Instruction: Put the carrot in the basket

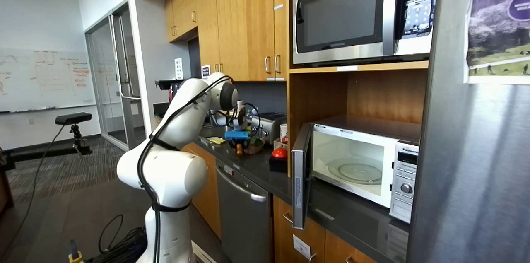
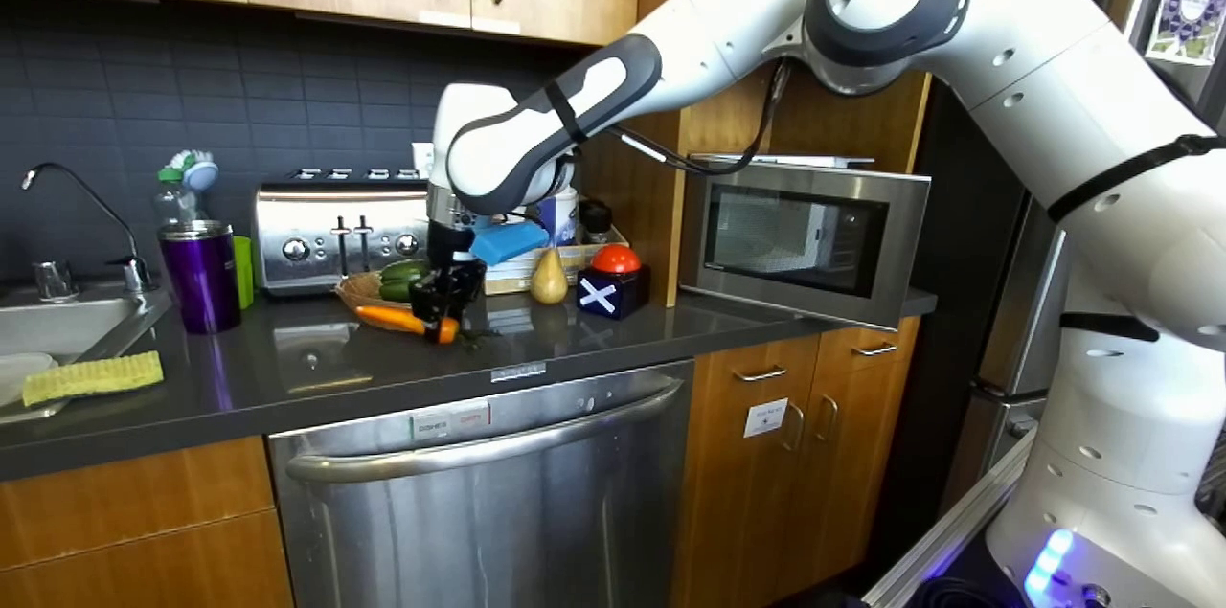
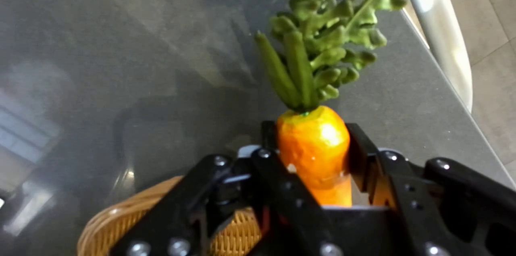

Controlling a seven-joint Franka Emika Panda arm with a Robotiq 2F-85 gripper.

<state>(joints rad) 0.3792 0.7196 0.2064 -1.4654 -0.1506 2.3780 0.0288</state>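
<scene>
Gripper (image 3: 313,139) — carrot (image 3: 315,149) snug between the fingertips (image 3: 362,147) — leafy top (image 3: 328,56) beyond them.

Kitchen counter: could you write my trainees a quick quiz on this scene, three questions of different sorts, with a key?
1. What is the gripper holding?
2. True or false: the lower microwave's door stands open.
3. What colour is the tall cup near the toaster? a) yellow b) purple c) red

Key: 1. The carrot, near its leafy end. 2. True. 3. b
</scene>
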